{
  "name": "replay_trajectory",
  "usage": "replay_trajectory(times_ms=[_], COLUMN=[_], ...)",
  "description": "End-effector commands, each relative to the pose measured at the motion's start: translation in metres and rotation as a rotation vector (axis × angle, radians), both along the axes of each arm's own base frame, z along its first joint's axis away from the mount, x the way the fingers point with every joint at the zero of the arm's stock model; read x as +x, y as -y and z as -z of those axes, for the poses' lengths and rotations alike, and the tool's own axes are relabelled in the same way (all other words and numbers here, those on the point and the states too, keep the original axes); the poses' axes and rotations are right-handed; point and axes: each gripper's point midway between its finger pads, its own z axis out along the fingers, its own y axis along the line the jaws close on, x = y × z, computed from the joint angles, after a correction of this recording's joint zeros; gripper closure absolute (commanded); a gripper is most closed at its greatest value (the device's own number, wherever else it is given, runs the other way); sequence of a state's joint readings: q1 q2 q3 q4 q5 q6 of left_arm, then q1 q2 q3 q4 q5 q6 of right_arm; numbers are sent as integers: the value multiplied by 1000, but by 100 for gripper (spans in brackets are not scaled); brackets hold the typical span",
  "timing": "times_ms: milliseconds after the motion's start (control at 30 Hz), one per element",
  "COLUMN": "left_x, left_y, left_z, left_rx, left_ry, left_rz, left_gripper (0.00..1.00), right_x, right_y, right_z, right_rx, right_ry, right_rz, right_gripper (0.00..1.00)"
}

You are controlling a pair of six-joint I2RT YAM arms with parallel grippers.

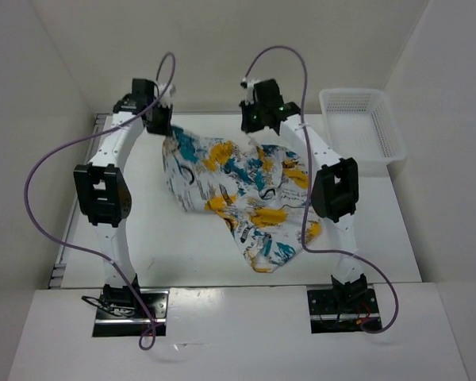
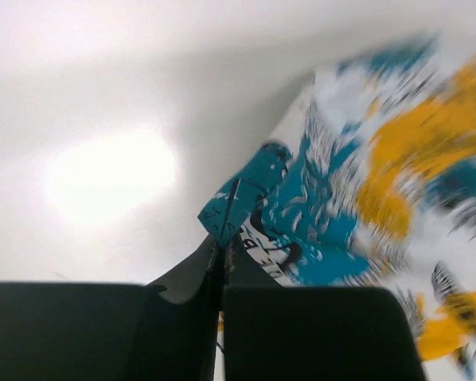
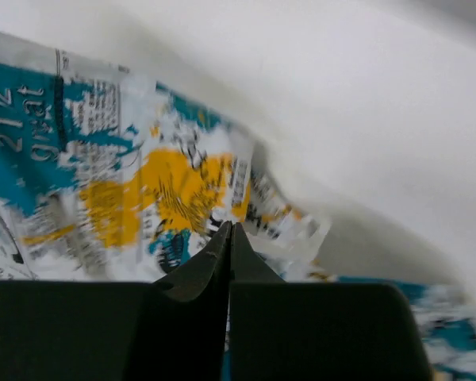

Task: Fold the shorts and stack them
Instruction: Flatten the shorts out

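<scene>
The shorts, white cloth with a teal, yellow-orange and black print, lie spread over the middle of the table, one end trailing toward the near right. My left gripper is at their far left corner. In the left wrist view it is shut on the shorts, with a teal corner poking out past the fingertips. My right gripper is at the far edge of the cloth. In the right wrist view its jaws are pressed together on the edge of the shorts.
A white plastic mesh basket stands at the back right corner of the white table. White walls close in the table at the back and both sides. Purple cables loop above both arms.
</scene>
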State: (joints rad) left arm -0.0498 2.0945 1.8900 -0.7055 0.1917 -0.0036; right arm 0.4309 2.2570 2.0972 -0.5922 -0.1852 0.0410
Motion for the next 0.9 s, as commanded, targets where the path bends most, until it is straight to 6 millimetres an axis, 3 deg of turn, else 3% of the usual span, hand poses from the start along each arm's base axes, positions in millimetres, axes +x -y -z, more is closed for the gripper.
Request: replay_trajectory(times_ms=[0, 33, 67, 100, 133, 167, 200, 233, 267, 300, 333, 367, 400, 433, 467, 500, 533, 567, 600, 633, 667, 733, 767, 867], left_x=[47, 54, 58, 58, 53, 49, 31, 22, 13, 1, -6, -18, -26, -42, -47, -44, -66, -74, -81, -99, -121, -154, -175, -236], left_y=[-15, -16, -16, -21, -21, -22, -15, -5, 0, 3, 11, 13, 16, 24, 29, 33, 44, 55, 68, 82, 116, 142, 165, 190], left_z=[-162, -186, -213, -268, -294, -304, -351, -363, -364, -371, -369, -354, -343, -318, -296, -276, -285, -273, -226, -248, -246, -255, -263, -277], left_rx=[36, 39, 34, 28, 24, 23, 9, 3, 0, -4, -15, -16, -25, -49, -67, -74, -112, -131, -128, -139, -153, -167, -196, -264], left_ry=[423, 478, 538, 656, 715, 729, 844, 871, 857, 862, 841, 768, 713, 596, 509, 442, 428, 378, 233, 311, 301, 337, 347, 276], left_rz=[-60, -68, -70, -83, -85, -85, -76, -66, -56, -48, -24, -7, 14, 60, 89, 99, 148, 182, 205, 248, 339, 421, 501, 657], left_gripper=[100, 100, 100, 100, 100, 100, 100, 100, 100, 100, 100, 100, 100, 100, 100, 100, 100, 100, 100, 100, 100, 100, 100, 100], right_x=[36, 46, 48, 51, 46, 38, 33, 29, 17, 9, 10, -11, -18, -18, -28, -48, -58, -75, -84, -90, -98, -104, -106, -101], right_y=[28, 36, 41, 49, 57, 63, 69, 79, 96, 103, 116, 126, 134, 134, 137, 140, 137, 128, 121, 113, 99, 83, 73, 58], right_z=[-168, -207, -227, -245, -275, -300, -311, -324, -347, -355, -342, -360, -354, -305, -287, -252, -233, -227, -192, -180, -173, -176, -172, -159], right_rx=[173, 178, 184, 186, 194, 209, 203, 196, 179, 163, 118, 109, 96, 30, -4, -39, -40, -5, 1, 26, 79, 171, 213, 300], right_ry=[341, 449, 494, 545, 611, 657, 683, 709, 758, 776, 751, 780, 764, 665, 631, 564, 521, 500, 415, 378, 340, 307, 277, 193], right_rz=[90, 138, 163, 184, 208, 225, 239, 284, 310, 326, 358, 365, 371, 354, 332, 300, 261, 191, 152, 112, 46, 11, -23, -18], right_gripper=[100, 100, 100, 100, 100, 100, 100, 100, 100, 100, 100, 100, 100, 100, 100, 100, 100, 100, 100, 92, 69, 55, 41, 19])
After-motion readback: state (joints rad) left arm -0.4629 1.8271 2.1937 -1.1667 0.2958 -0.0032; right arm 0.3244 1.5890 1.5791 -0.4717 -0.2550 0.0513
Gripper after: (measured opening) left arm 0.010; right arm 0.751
